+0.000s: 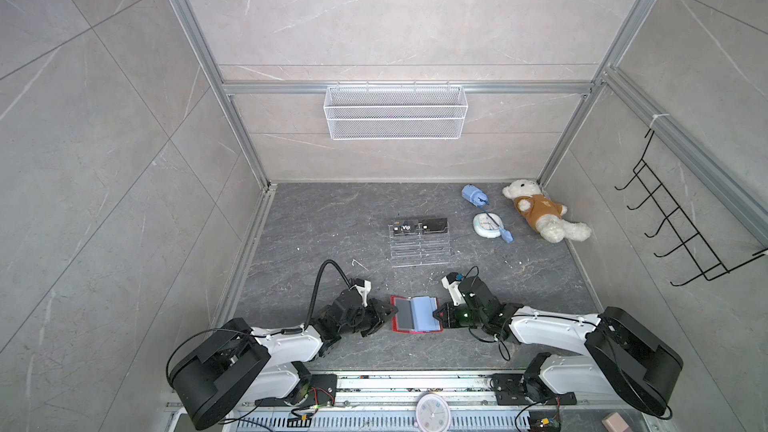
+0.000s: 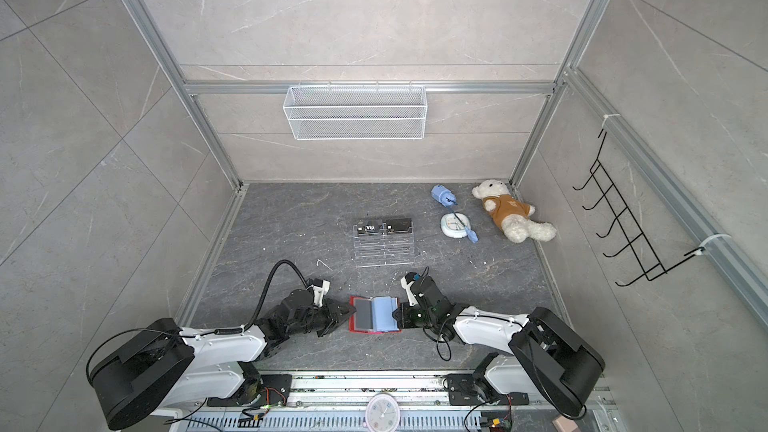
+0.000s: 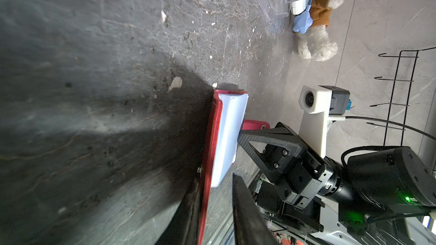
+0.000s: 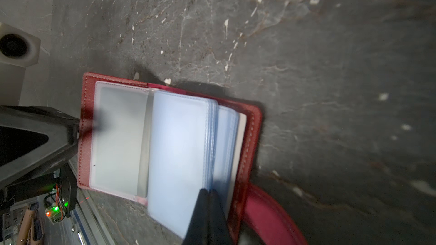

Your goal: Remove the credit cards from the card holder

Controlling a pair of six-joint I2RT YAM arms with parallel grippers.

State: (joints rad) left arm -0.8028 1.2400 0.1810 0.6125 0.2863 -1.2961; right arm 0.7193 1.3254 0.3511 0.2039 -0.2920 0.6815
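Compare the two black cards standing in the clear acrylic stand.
The Vip card bears large white lettering; the plain card shows only a tiny pale mark. The Vip card sits in the acrylic stand's rear left slot, the plain card in its rear right. Both are black, alike in size, side by side.

table: dark marble | holds: card holder, acrylic stand, clock, blue device, teddy bear

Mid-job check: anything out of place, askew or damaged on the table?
Nothing spilled or broken. Small white flecks litter the tabletop, and the teddy bear lies flopped down by the far right corner. The card holder lies open, its visible sleeves looking empty; both credit cards already sit in the top tier of the acrylic stand.
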